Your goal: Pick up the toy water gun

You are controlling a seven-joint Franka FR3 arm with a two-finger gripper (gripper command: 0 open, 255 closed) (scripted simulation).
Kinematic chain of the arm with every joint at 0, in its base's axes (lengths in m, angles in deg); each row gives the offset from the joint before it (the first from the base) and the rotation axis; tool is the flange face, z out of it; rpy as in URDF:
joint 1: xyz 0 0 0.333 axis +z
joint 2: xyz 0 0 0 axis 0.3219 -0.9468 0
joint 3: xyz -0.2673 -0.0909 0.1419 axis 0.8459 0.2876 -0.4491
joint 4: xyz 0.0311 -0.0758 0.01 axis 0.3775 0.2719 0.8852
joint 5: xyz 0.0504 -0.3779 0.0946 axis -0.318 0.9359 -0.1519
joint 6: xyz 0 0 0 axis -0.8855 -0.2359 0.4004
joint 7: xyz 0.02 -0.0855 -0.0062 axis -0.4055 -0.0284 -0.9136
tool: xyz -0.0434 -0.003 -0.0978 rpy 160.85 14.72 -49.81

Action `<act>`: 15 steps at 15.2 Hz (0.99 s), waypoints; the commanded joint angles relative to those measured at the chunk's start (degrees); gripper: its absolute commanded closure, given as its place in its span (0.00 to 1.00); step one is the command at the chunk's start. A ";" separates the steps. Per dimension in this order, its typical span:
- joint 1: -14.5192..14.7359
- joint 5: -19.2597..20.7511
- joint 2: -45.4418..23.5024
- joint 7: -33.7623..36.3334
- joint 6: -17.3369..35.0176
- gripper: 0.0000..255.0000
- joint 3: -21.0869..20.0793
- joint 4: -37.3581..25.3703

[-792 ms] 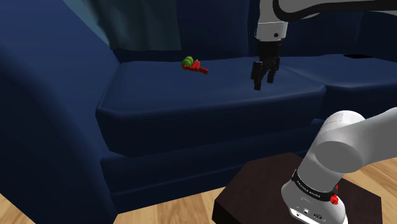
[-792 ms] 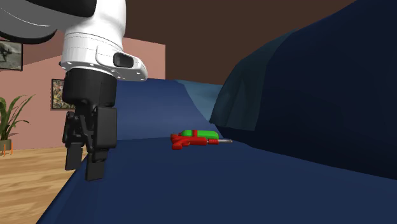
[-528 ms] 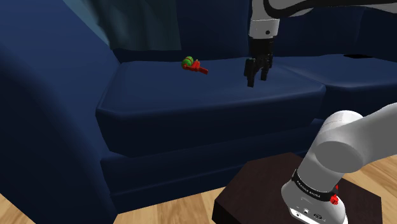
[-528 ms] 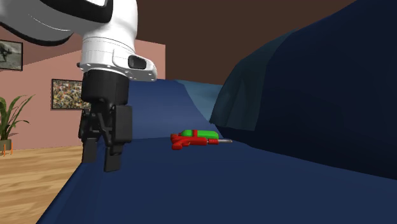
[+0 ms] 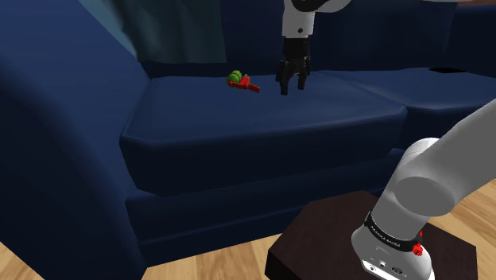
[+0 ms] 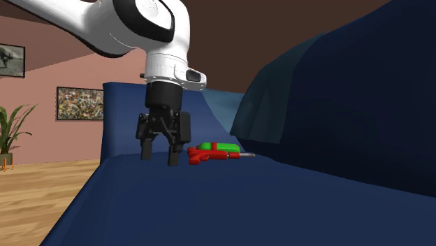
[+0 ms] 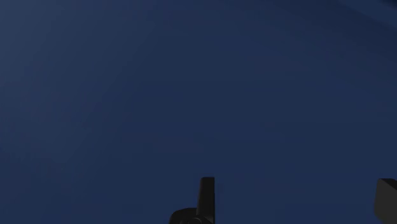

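The toy water gun (image 5: 242, 81) is red with a green tank and lies on the dark blue sofa seat (image 5: 262, 119) near the backrest. From the second exterior camera the water gun (image 6: 215, 151) shows on its side, nozzle toward the cushion. My gripper (image 5: 291, 86) hangs open just above the seat, a short way to the shoulder view's right of the toy. In the second exterior view the gripper (image 6: 160, 156) stands just left of the toy, not touching it. In the wrist view my fingers (image 7: 206, 197) stand apart over bare blue fabric.
A teal pillow (image 5: 171, 32) leans on the backrest behind the toy. The sofa's big arm (image 5: 56, 135) rises at the shoulder view's left. My stand (image 5: 358, 239) sits on the wooden floor (image 5: 222, 266). Pictures (image 6: 80, 103) and a plant (image 6: 10, 133) stand by the far wall.
My gripper has travelled across the seat toward the water gun, to the shoulder view's left and farther back. The toy has not moved.
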 commanded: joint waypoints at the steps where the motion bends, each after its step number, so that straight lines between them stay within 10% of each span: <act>1: 0.36 -0.85 -4.56 0.08 0.00 0.00 -0.09 -4.68; 10: 0.76 -4.14 -24.27 -1.05 -3.76 0.00 0.32 -28.52; 15: 0.78 -4.11 -23.57 -1.25 0.28 0.00 0.29 -23.77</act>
